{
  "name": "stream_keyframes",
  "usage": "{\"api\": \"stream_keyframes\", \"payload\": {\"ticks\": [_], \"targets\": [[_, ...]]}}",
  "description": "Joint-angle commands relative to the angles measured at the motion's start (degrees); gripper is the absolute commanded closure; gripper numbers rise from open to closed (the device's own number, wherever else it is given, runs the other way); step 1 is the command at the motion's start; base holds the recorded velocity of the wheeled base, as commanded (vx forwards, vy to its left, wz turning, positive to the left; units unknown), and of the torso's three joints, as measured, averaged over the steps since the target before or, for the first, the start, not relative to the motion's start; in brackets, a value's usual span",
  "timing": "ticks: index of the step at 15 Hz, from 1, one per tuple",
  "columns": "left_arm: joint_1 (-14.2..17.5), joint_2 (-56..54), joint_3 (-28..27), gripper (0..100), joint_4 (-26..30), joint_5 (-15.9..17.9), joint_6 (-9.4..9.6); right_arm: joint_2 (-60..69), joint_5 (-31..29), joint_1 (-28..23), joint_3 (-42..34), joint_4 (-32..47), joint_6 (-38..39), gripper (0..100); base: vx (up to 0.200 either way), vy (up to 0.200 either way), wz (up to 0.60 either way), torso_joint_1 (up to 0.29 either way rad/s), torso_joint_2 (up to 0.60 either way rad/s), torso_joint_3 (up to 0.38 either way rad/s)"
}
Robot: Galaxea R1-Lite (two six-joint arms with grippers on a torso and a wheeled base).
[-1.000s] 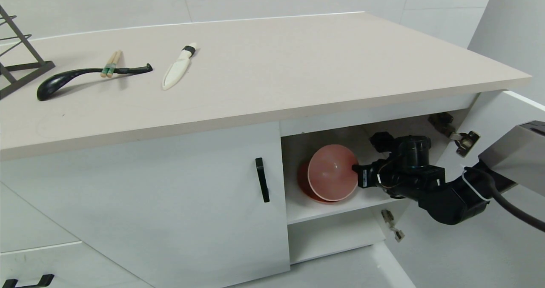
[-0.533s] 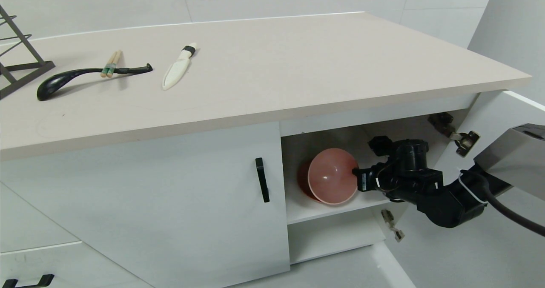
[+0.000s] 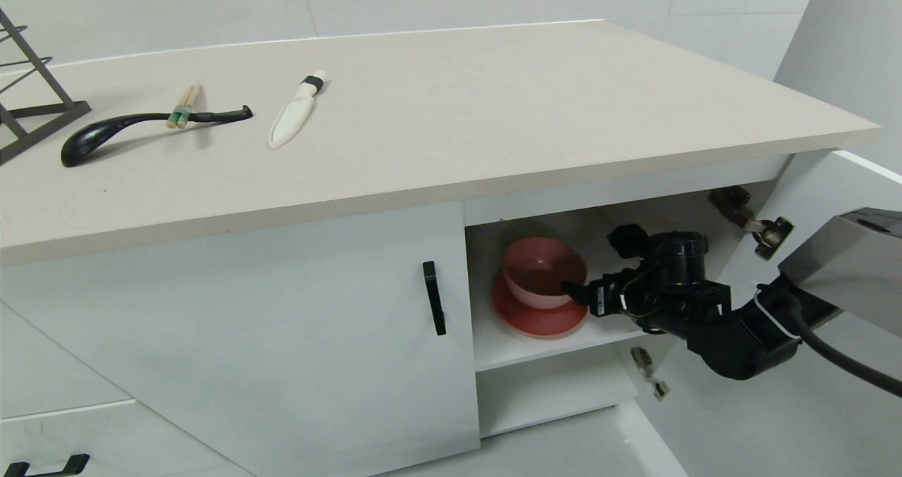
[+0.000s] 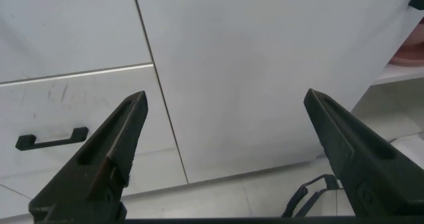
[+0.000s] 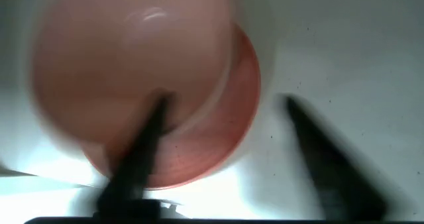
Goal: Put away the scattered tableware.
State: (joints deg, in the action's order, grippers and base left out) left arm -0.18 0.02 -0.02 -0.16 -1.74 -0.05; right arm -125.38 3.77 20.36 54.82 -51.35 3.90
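beige countertop (image 3: pixel 493 96) over a white cabinet (image 3: pixel 599 194)
a black handle (image 3: pixel 434 298) is mounted on the shut door (image 3: pixel 282 322); a hinge (image 3: pixel 768 236) is exposed.

Pink round bowl (image 3: pixel 542 271) is seen upright, seated on red round plate (image 3: pixel 539 316) on cabinet shelf (image 3: pixel 511 350). On countertop (image 3: pixel 493 110): black ladle (image 3: pixel 106 130) laid flat, wooden chopstick pair (image 3: pixel 184 106) laid across its handle, cream sheathed knife (image 3: pixel 294 112) at their 3 o'clock.

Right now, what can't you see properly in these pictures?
- Part of the rack: head view, cut off by the left edge.
- Middle of the plate: head view, hidden under the bowl.
- Anything behind the closed door: head view, the door hides it.
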Motion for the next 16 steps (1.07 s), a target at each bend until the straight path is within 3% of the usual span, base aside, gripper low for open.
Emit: {"api": "stream_keyframes", "payload": {"ticks": [1, 6, 10, 13, 16], "targets": [[0.0, 0.0, 0.0, 0, 0.0, 0.1, -0.04, -0.1, 0.0, 0.0, -0.2, -0.8, -1.2, 0, 0.000, 0.000, 0.00, 0.000, 0.00, 0.000], [0.0, 0.0, 0.0, 0, 0.0, 0.1, -0.04, 0.8, 0.1, 0.7, -4.8, -12.4, -8.0, 0, 0.000, 0.000, 0.00, 0.000, 0.00, 0.000], [0.0, 0.0, 0.0, 0, 0.1, 0.1, -0.04, 5.3, 0.2, 2.3, -16.1, -24.8, -12.4, 0, 0.000, 0.000, 0.00, 0.000, 0.00, 0.000], [0.0, 0.0, 0.0, 0, 0.0, 0.1, 0.14, 11.6, 0.8, 4.0, -29.0, -34.1, -13.7, 0, 0.000, 0.000, 0.00, 0.000, 0.00, 0.000], [0.0, 0.0, 0.0, 0, 0.1, 0.1, 0.05, 18.9, 0.7, 5.4, -37.7, -37.8, -14.0, 0, 0.000, 0.000, 0.00, 0.000, 0.00, 0.000]]}}
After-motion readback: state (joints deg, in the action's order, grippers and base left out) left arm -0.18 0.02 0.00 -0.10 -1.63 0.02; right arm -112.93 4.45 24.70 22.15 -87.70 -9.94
